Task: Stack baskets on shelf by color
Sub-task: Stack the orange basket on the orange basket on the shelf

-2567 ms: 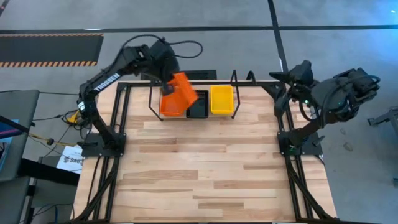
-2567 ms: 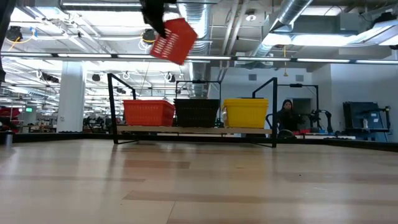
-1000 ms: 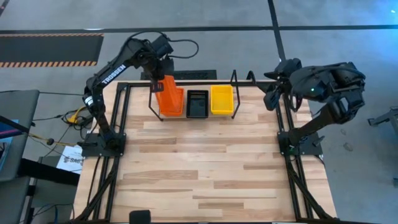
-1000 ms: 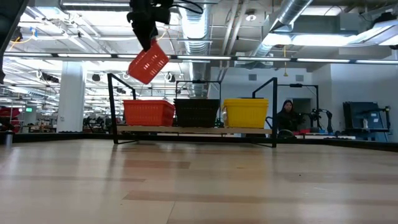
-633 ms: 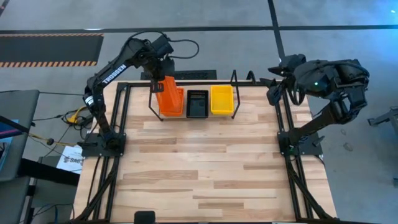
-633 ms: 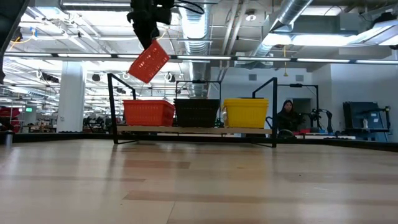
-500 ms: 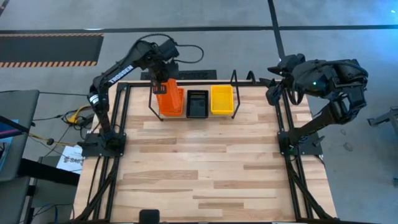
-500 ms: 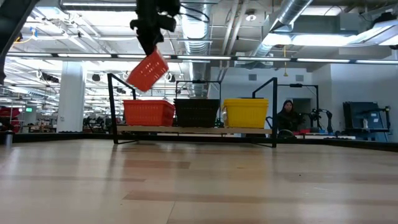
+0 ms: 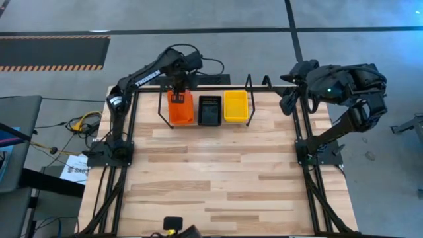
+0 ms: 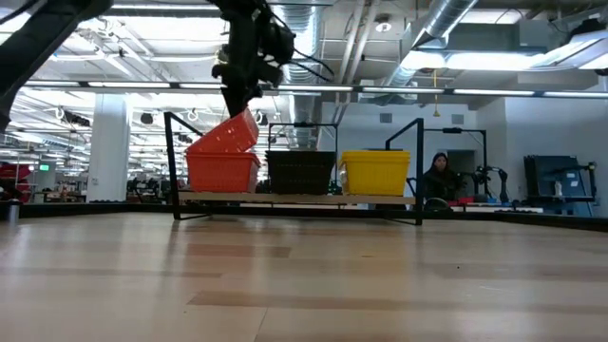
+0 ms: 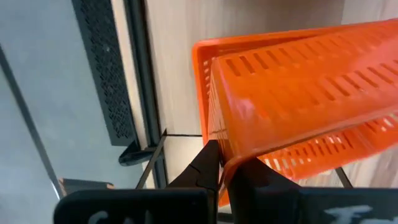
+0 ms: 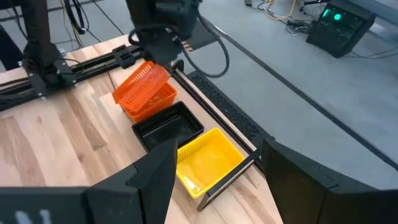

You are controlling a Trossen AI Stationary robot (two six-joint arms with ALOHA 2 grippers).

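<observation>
A: Lowering now. L arm's left gripper (image 10: 239, 98) hangs over the shelf (image 9: 250, 84) at the table's far edge, fingers (image 11: 211, 167) pinched tight on one wall of a red-orange basket (image 10: 224, 133).

B: Where's that basket exactly?

A: Tilted, one end low and resting on or just above the red-orange stack (image 10: 222, 171) at the shelf's left end; can't tell if it touches all along. Gripped end is high. In the left wrist view the held basket sits angled inside the rim of the one beneath, not seated.

B: Other baskets?

A: Black stack (image 10: 301, 172) in the middle, yellow stack (image 10: 375, 172) on the right, side by side on the shelf. No loose baskets visible on the wooden table (image 9: 218, 178).

B: R arm?

A: right gripper (image 12: 214, 163) waits well off near the table's right far corner, fingers spread wide, nothing in them. A person sits far back in the room, beyond the table.

B: So which step?

A: Looks like nesting red-orange on red-orange, maybe the last one. Next, I'd guess: level the basket, square it w/ the stack below, ease it down till seated, then let go and lift clear.
</observation>
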